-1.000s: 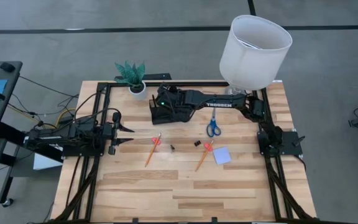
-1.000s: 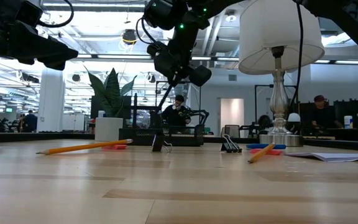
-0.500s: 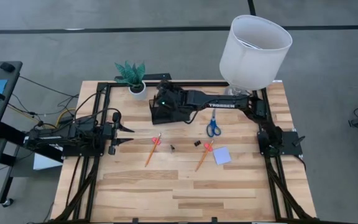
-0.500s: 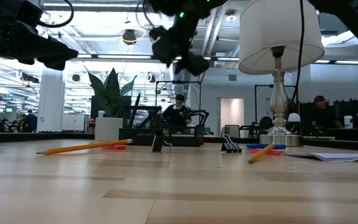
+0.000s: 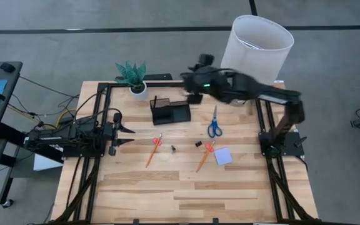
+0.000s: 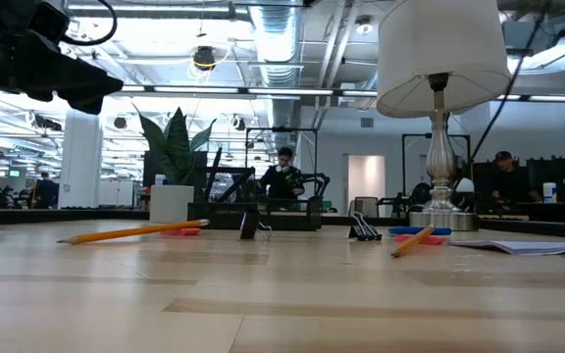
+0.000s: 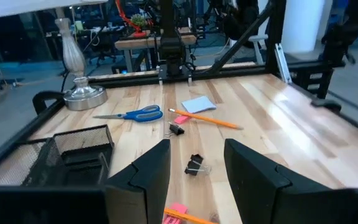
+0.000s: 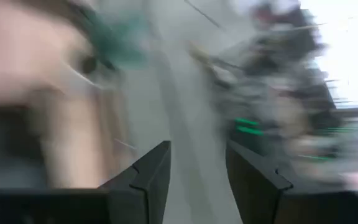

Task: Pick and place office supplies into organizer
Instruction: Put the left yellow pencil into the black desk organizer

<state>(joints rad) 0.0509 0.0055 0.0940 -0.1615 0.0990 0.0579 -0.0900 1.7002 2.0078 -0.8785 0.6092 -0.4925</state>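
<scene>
The black organizer stands at the table's far side with 1 black pen upright in its cup section. In front lie 2 orange pencils, 2 black clips, blue-handled scissors and a pale blue note pad. The right gripper hangs above, just beside the organizer, fingers apart and empty. The left gripper, also parted and empty, waits left of the pencils.

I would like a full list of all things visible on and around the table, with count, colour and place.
organizer: one, black, back centre, a pen in it
plant: one, green, white pot, back left
lamp: one, white shade, back right
scissors: one, blue handles, right of organizer
pencils: two, orange, middle
erasers: two, pink, beside pencils
clips: two, black, between pencils
note pad: one, pale blue, right
left claw: open, left side
right claw: open, raised behind organizer
</scene>
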